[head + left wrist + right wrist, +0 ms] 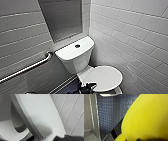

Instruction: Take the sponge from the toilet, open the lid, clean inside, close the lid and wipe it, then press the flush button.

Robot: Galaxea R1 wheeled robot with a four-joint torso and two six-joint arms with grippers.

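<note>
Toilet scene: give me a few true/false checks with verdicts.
1. The flush button sits in the middle of the tank top. True.
2. The sponge lies on the tank top. False: it shows close up in the right wrist view, over the blue floor tiles.
3. In the head view, the grab bar is on the wall left of the toilet. True.
4. The lid lies flat on the seat. False: the left wrist view shows a gap under it, with the bowl opening visible.
</note>
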